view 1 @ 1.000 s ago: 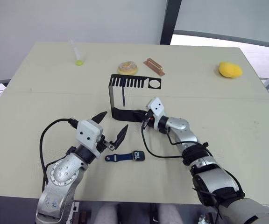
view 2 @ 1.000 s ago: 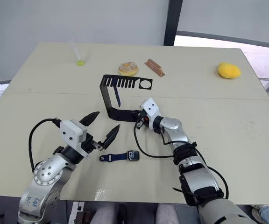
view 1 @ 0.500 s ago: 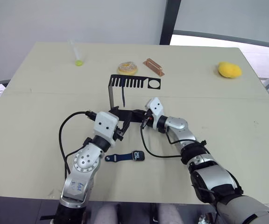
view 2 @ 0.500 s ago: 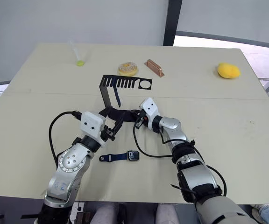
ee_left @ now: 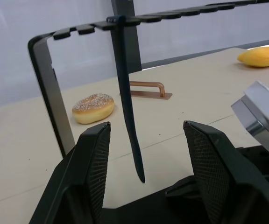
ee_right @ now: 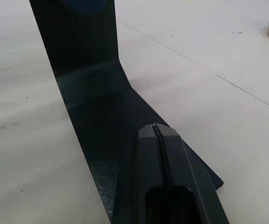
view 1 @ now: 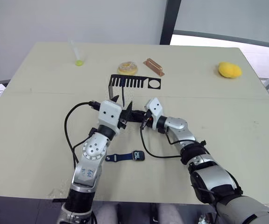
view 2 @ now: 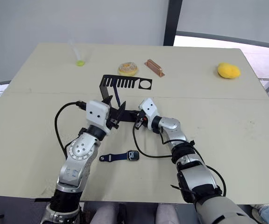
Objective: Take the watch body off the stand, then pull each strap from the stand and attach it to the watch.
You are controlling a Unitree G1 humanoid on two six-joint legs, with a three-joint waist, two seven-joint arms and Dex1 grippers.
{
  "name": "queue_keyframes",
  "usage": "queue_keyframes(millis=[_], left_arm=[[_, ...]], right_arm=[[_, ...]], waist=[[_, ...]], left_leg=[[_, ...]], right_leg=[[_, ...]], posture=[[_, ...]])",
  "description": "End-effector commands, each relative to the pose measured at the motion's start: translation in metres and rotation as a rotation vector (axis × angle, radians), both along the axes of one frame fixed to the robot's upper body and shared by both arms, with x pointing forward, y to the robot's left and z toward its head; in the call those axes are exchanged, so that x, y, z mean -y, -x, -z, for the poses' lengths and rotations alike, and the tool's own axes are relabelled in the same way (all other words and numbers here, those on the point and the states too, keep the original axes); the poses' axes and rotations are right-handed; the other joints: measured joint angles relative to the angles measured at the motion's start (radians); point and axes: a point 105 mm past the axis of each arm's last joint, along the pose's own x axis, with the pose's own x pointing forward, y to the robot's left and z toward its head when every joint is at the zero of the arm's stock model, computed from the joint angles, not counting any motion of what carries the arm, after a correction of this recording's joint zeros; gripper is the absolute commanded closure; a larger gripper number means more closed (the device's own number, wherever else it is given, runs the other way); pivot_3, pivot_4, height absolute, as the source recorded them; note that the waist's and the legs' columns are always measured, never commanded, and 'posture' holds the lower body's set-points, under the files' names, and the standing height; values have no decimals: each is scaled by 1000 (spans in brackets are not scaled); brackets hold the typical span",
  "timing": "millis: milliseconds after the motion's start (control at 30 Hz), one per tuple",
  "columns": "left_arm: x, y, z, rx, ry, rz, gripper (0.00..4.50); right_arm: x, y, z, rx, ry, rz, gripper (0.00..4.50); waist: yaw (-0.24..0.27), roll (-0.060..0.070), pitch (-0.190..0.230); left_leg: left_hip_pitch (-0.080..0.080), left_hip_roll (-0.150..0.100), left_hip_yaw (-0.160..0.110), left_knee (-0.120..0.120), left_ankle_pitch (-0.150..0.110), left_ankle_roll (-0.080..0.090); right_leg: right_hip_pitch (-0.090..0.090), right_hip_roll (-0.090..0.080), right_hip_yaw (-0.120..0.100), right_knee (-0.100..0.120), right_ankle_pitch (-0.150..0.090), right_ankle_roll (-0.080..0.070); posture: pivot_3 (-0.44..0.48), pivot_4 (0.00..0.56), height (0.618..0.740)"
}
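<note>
Black stand (view 1: pixel 125 84): upright near the table's middle, slotted comb plate on top, flat foot toward the robot.
Change, left arm: a second ago it hung well above the table and out to the robot's left, fingers already past the watch; it has since swung forward to the stand. Left gripper (ee_left: pixel 144 154) now sits at the open side of the bracket, fingers wide apart, the hanging strap (ee_left: pixel 127 98) between them but not touched.
Change, right arm: no move seen. Right gripper (ee_right: pixel 157 140) rests on the stand's foot, fingers pressed together with the tips on the plate, as if pinning it down.
Meaning: my reading is that the second strap pull is about to start; the left fingers still have to shut on the strap before it can be drawn from its slot.
Watch body (view 1: pixel 138 155): already off the stand, flat on the table (view 1: pixel 246 121) near the front edge, well apart from both grippers.
Attached strap (view 1: pixel 117 157): joined to the watch body on the robot's left side, lying flat.
Count, straps: two; one on the watch, one still in the comb.
Count, watch bodies: one.
Count, stands: one.
Count, bystander items: one doughnut (view 1: pixel 127 68), one copper block (view 1: pixel 153 66), one yellow lump (view 1: pixel 230 70), one small green-tipped object (view 1: pixel 79 62).
</note>
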Motion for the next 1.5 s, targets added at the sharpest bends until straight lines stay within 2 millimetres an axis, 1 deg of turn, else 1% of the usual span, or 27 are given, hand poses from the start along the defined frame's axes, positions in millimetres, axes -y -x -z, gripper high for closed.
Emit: queue_keyframes(millis=[33, 267, 333, 400, 533, 600, 633, 667, 733, 767, 933, 1300, 1400, 1500], left_arm=[[5, -3, -8, 38, 12, 8, 1806], [11, -13, -11, 46, 36, -4, 1806], [8, -15, -13, 52, 58, -48, 1806], [8, -15, -11, 49, 48, -58, 1806], [0, -19, -9, 45, 38, -90, 1806], [2, -20, -11, 56, 36, -87, 2349], [2, -20, -11, 58, 37, -85, 2714], [2, -20, -12, 60, 36, -86, 3138], [1, -21, -11, 61, 36, -90, 4206], [0, -21, -11, 62, 36, -91, 4424], [0, -20, -13, 71, 42, -87, 4424], [-6, -7, -25, 131, 59, -58, 4424], [-6, -6, -27, 139, 74, -55, 4424], [-3, -7, -28, 136, 81, -40, 4424]], right_arm=[[-6, 11, 23, -70, 34, -37, 4500], [-8, 14, 26, -80, 34, -44, 4500], [-7, 15, 27, -83, 35, -46, 4500], [-7, 16, 28, -85, 34, -45, 4500], [-7, 17, 29, -89, 32, -42, 4500], [-7, 17, 30, -91, 32, -42, 4500], [-7, 18, 30, -92, 31, -43, 4500], [-7, 18, 30, -93, 31, -42, 4500], [-7, 18, 31, -95, 32, -41, 4500], [-7, 18, 31, -97, 32, -41, 4500], [-6, 19, 33, -104, 34, -39, 4500], [-2, 18, 36, -107, 46, -21, 4500], [-2, 17, 36, -108, 47, -13, 4500], [-3, 17, 37, -112, 48, -11, 4500]], waist=[[1, 0, 0], [0, 0, 0], [0, 0, 0], [1, 0, 0], [1, 0, 0], [1, 0, 0], [2, 0, 0], [2, 0, 0], [2, 0, 0], [1, 0, 0], [2, 0, 0], [2, 0, 0], [2, 0, 0], [2, 0, 0]], left_leg=[[0, 0, 0, 0, 0, 0], [0, 0, 0, 0, 0, 0], [0, 0, 0, 0, 0, 0], [0, 0, 0, 0, 0, 0], [0, 0, 0, 0, 0, 0], [0, 0, 0, 0, 0, 0], [0, 0, 0, 0, 0, 0], [0, 0, 0, 0, 0, 0], [0, 0, -1, 0, 0, 0], [0, 0, -1, 0, 0, 0], [0, 0, -1, 0, 0, 0], [0, 0, -1, 0, 0, 0], [0, 0, -1, 0, 0, 0], [0, 0, -1, 0, 0, 0]], right_leg=[[0, 0, 0, 0, 0, 0], [0, 0, 0, 0, 0, 0], [0, 0, 0, 0, 0, 0], [0, 0, 0, 0, 0, 0], [0, 0, -1, 0, 0, 0], [0, 0, -1, 0, 0, 0], [0, 0, -1, 0, 0, 0], [0, 0, -1, 0, 0, 0], [0, 0, -1, 0, 0, 0], [0, 0, -1, 0, 0, 0], [0, 0, -1, 0, 0, 0], [0, 0, -1, 0, 0, 0], [0, 0, -1, 0, 0, 0], [0, 0, -1, 0, 0, 0]], posture=[[0, 150, 740], [0, 150, 740], [0, 150, 740], [0, 150, 740], [0, 150, 740], [0, 150, 740], [0, 150, 740], [0, 150, 740], [0, 150, 740], [0, 150, 740], [0, 150, 740], [0, 150, 740], [0, 150, 740], [0, 150, 740]])
